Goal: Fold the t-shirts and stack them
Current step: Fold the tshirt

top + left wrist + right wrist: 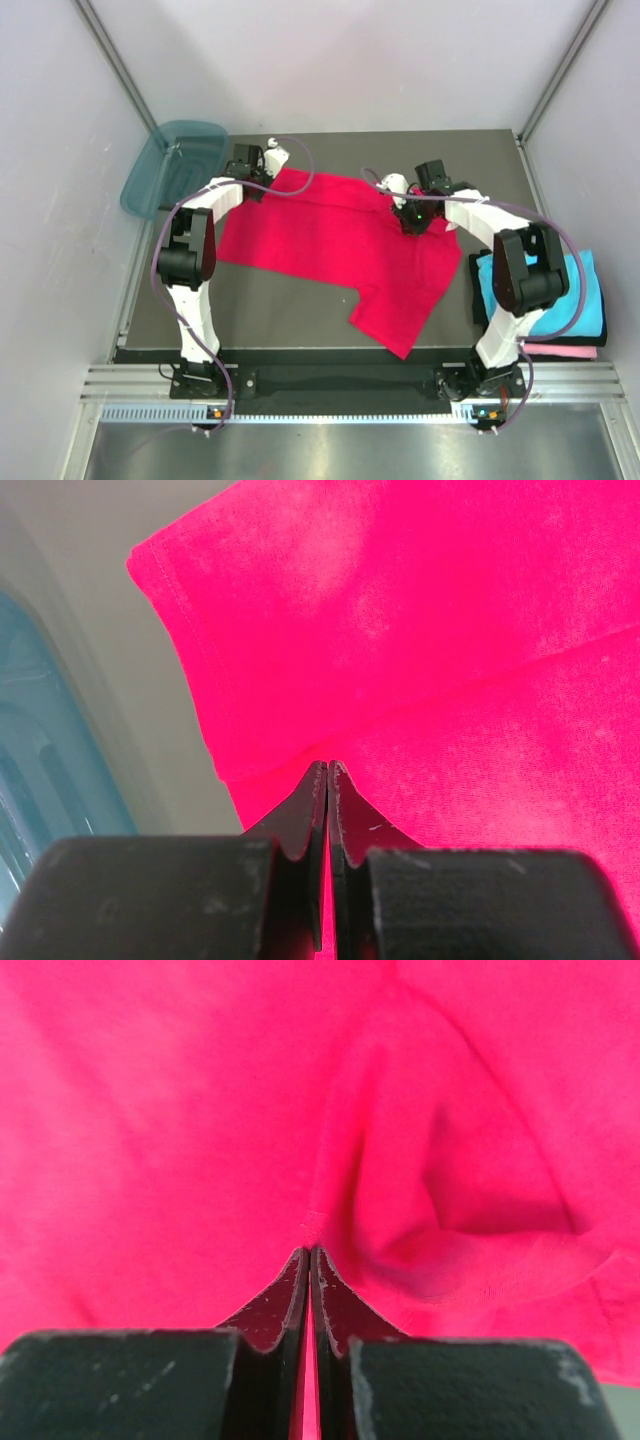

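Both arms stretch up-frame, elbows bent; left gripper (328,767) at upper left, right gripper (308,1251) right of centre, each pinching the red t-shirt (330,240)

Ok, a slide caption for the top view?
Left gripper and right gripper pinch the red t-shirt; cyan shirt and pink shirt stacked aside.

T-shirt (320,235) between tub (165,170) and stack (592,295)

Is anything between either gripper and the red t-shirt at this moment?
Nothing visible does. The left gripper and right gripper are both shut directly on the red t-shirt, its cloth pinched in each.
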Tool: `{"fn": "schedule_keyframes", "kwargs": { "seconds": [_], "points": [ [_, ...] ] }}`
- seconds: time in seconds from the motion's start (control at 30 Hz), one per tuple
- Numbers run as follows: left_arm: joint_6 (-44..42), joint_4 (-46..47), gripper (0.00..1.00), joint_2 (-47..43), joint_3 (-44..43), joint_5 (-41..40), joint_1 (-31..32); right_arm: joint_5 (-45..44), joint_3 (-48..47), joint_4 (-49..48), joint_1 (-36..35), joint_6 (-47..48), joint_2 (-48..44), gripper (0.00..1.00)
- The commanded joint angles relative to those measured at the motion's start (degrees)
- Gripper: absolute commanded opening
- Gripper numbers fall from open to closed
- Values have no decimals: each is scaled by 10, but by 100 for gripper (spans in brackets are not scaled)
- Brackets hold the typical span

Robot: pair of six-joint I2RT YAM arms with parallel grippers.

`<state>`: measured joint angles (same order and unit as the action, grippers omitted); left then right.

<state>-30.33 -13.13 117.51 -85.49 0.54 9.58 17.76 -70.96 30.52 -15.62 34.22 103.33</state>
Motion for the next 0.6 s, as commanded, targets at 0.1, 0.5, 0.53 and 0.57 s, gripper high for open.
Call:
{"fn": "schedule_keyframes", "kwargs": {
  "seconds": [0.1, 0.5, 0.53, 0.57],
  "points": [
    [0, 34, 3, -18, -12, 0, 1, 1, -11, 15, -36, -26, -76, 0],
    [4, 42, 3, -27, 0, 1, 0, -32, 7, 15, -94, -61, -92, 0],
    [4, 43, 3, -31, 1, 0, 0, -60, 2, 16, -100, -77, -85, 0],
    [4, 45, 3, -30, 2, 0, -1, -70, -4, 19, -104, -87, -81, 0]
  ]
}}
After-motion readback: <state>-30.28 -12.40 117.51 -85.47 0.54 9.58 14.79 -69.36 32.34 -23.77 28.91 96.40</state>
